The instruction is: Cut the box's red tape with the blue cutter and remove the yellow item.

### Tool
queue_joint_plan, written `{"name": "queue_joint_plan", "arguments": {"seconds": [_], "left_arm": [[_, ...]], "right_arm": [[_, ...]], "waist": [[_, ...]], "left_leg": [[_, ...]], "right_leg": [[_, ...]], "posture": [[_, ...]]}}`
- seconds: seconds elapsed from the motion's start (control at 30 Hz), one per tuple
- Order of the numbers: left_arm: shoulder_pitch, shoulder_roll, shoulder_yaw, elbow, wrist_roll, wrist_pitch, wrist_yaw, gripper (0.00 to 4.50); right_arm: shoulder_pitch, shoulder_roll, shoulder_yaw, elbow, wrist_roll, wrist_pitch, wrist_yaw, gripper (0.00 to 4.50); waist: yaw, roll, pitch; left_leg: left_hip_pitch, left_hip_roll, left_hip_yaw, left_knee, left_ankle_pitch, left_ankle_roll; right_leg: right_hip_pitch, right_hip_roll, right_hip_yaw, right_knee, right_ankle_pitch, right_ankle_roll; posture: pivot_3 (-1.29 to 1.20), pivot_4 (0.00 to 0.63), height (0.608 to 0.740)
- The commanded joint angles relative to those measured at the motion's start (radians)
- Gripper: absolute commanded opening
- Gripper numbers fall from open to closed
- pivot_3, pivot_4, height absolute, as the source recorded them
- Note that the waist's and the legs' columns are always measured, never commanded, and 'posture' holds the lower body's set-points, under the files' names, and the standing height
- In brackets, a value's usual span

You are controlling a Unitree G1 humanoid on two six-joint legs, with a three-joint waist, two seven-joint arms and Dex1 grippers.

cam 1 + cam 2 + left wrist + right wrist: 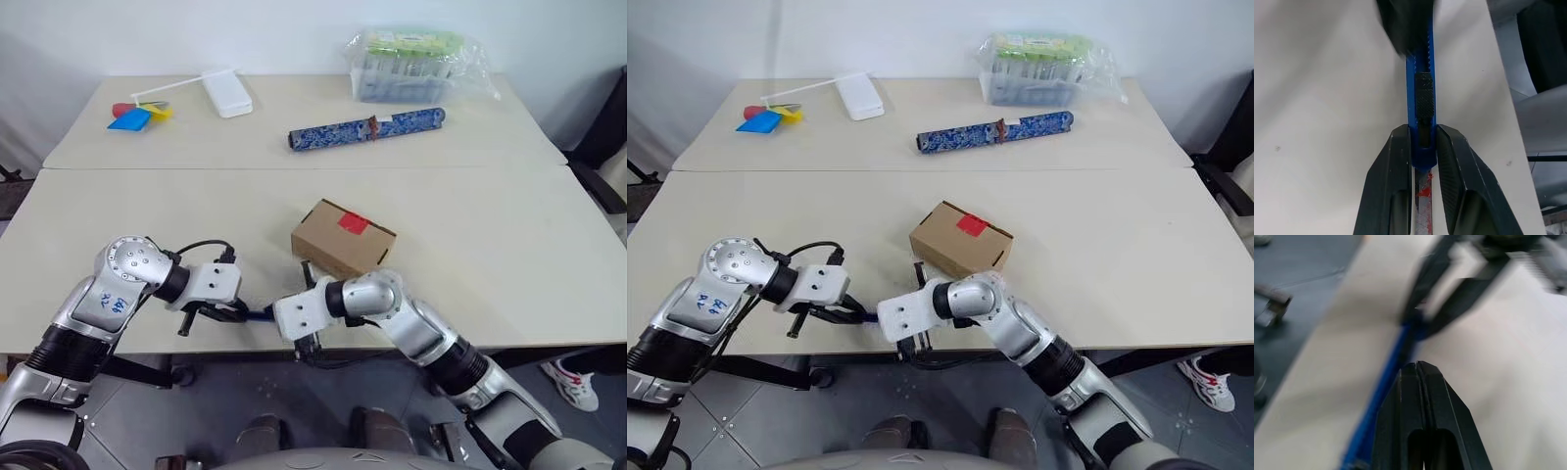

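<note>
- Blue plastic, slim and pen-shaped, the cutter point(1420, 98) sits pinched crosswise between the two black fingers point(1391, 171) of the left gripper point(1420, 147), low over the near edge of the pale table point(470, 245); its ribbed black slider shows just past the fingertips.
- Judged from its build, the blue cutter is light and stiff but smooth-sided, so it could twist or slip in a narrow pinch; the flat sides of the handle behind the slider look like the safest place to grip, well away from the blade end.
- The right gripper point(1420, 369) has its fingers pressed fully together with nothing between them; it hangs just beside the cutter's far end, which runs past it in the right wrist view.
- Beyond both grippers, near the middle of the table, stands the small brown cardboard box point(343, 238), flaps down, with the small red square of tape point(353, 223) on its top face.
- Thin card like this probably dents easily and would slide under a push, so bracing one side while cutting seems wise.
- The yellow item is presumably inside the box.
- Farther back lie a long blue patterned roll point(367, 129), a clear plastic tub with green contents point(407, 64), a white flat case point(227, 95) and a coloured toy pinwheel point(137, 115).
</note>
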Motion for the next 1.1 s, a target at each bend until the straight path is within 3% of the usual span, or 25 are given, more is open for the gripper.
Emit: {"name": "queue_joint_plan", "arguments": {"seconds": [0.03, 0.23, 0.33, 0.53, 0.7, 0.87, 1.1], "left_arm": [[0.015, 0.006, 0.048, 0.07, 0.01, -0.054, 0.062, 0.43], [0.007, -0.019, 0.145, 0.103, -0.069, -0.104, 0.123, 0.43], [0.0, -0.042, 0.206, 0.112, -0.118, -0.168, 0.152, 0.43], [-0.069, -0.11, 0.289, 0.192, -0.15, -0.402, 0.223, 0.43], [-0.132, -0.124, 0.299, 0.257, -0.144, -0.507, 0.256, 0.43], [-0.256, -0.173, 0.277, 0.379, -0.115, -0.671, 0.292, 0.43], [-0.32, -0.231, 0.242, 0.464, -0.104, -0.756, 0.302, 0.43]], "right_arm": [[0.025, -0.017, -0.156, -0.183, 0.169, 0.198, 0.026, 0.04], [0.013, -0.093, -0.422, -0.305, 0.405, 0.534, 0.001, 0.04], [-0.07, -0.133, -0.533, -0.339, 0.528, 0.828, -0.032, 0.61], [-0.25, -0.129, -0.678, -0.333, 0.692, 1.151, -0.142, 2.75], [-0.393, -0.108, -0.763, -0.267, 0.772, 1.295, -0.223, 4.47], [-0.534, -0.131, -0.682, -0.091, 0.788, 1.458, -0.297, 4.47], [-0.584, -0.058, -0.692, 0.034, 0.859, 1.471, -0.367, 4.47]], "waist": [[-0.001, 0.0, 0.0], [-0.001, -0.001, 0.0], [-0.004, -0.001, 0.001], [-0.005, -0.001, 0.001], [-0.004, -0.001, 0.001], [-0.004, -0.002, 0.0], [-0.017, -0.002, 0.0]], "left_leg": [[0.0, 0.0, -0.001, 0.0, 0.0, 0.0], [-0.003, 0.0, -0.002, 0.0, 0.0, 0.0], [-0.004, 0.0, -0.002, 0.0, 0.0, 0.0], [-0.005, 0.0, -0.004, -0.001, 0.0, 0.0], [-0.005, 0.0, 0.0, -0.002, -0.001, 0.0], [-0.007, -0.001, 0.002, -0.002, -0.001, 0.0], [-0.007, -0.001, 0.002, -0.004, -0.001, 0.0]], "right_leg": [[0.0, 0.0, 0.0, 0.0, 0.0, 0.0], [-0.003, 0.0, 0.0, -0.001, 0.0, -0.001], [-0.005, 0.0, 0.0, -0.001, 0.0, -0.001], [-0.006, 0.0, -0.001, -0.001, 0.001, -0.001], [-0.006, 0.0, -0.001, -0.001, 0.001, -0.001], [-0.007, 0.0, -0.002, -0.002, 0.001, -0.001], [-0.007, 0.0, -0.003, -0.003, 0.001, 0.0]], "posture": [[0.0, 0.15, 0.74], [0.0, 0.15, 0.74], [0.0, 0.15, 0.74], [0.0, 0.15, 0.74], [0.0, 0.15, 0.74], [0.0, 0.15, 0.74], [0.0, 0.15, 0.74]]}}
